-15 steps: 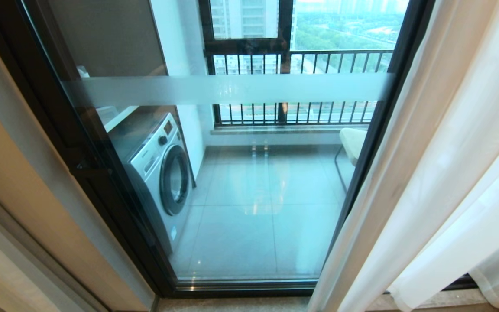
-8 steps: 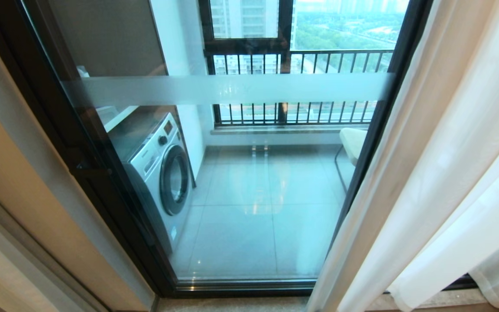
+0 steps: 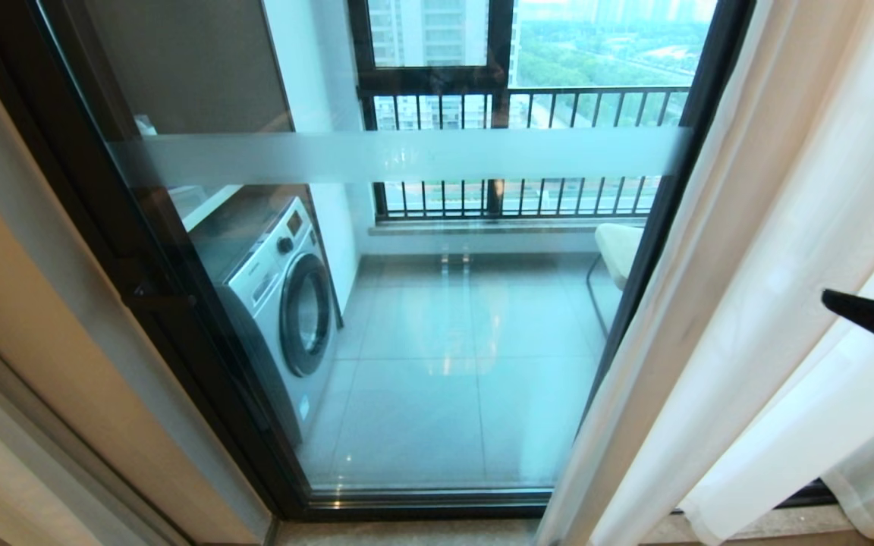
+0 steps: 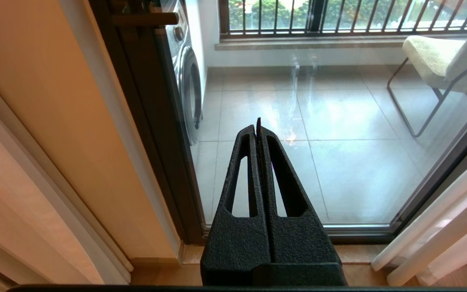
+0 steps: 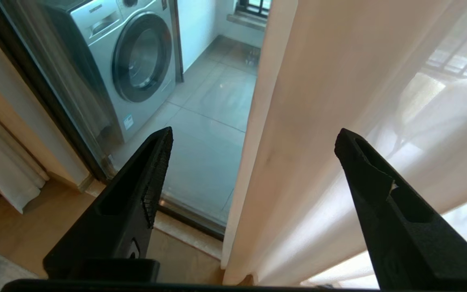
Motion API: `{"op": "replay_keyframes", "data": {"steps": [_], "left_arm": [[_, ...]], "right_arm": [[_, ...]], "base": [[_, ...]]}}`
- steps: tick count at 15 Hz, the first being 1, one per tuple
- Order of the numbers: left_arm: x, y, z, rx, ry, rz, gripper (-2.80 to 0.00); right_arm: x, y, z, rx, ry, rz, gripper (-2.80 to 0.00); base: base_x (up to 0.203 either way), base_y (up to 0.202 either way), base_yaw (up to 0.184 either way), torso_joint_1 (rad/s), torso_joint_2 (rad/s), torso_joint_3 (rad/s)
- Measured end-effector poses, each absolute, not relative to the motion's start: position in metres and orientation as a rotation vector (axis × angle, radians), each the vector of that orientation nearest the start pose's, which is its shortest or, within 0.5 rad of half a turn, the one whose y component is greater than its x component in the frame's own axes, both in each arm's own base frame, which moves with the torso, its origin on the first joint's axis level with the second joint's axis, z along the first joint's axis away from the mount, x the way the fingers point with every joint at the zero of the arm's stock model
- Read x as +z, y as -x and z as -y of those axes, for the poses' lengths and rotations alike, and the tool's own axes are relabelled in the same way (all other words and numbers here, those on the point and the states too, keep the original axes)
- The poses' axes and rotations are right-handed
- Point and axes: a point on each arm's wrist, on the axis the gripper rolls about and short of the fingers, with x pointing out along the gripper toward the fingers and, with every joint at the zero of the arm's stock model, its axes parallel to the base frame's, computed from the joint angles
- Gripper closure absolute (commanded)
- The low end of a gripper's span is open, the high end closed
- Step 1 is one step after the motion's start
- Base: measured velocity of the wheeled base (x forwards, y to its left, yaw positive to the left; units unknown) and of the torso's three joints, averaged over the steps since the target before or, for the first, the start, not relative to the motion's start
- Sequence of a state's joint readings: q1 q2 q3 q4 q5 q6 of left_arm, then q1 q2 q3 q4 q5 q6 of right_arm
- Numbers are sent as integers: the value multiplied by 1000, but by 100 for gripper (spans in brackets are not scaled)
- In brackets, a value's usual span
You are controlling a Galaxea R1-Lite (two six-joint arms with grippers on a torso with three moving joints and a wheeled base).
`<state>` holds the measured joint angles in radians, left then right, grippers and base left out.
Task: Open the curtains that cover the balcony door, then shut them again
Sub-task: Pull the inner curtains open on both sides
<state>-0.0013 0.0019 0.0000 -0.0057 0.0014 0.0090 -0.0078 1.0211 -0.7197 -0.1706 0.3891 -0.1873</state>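
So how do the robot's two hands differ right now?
The left hand is shut, its fingers pressed together, and points at the glass door. The right hand is wide open, its fingers either side of the white curtain's edge. Both are black, neither holds anything.

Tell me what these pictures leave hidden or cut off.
- Head view: right hand, only black fingertips show; the picture's edge cuts off the rest.
- Right wrist view: railing behind the sheer white curtain, only faint.
- Left wrist view: cream chair beyond the glass balcony door, cut off by the edge.
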Motion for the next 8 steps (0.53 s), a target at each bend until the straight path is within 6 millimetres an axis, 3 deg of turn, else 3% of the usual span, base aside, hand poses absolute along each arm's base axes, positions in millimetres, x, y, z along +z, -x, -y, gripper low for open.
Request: {"op": "replay_keyframes", "data": {"steps": [8], "left_arm": [[76,23,0,0,-9,4,0]], "right_arm": [[287,-222,-21,367,180,20,-280]], "base": [[0,0,0,0,0,0]]}}
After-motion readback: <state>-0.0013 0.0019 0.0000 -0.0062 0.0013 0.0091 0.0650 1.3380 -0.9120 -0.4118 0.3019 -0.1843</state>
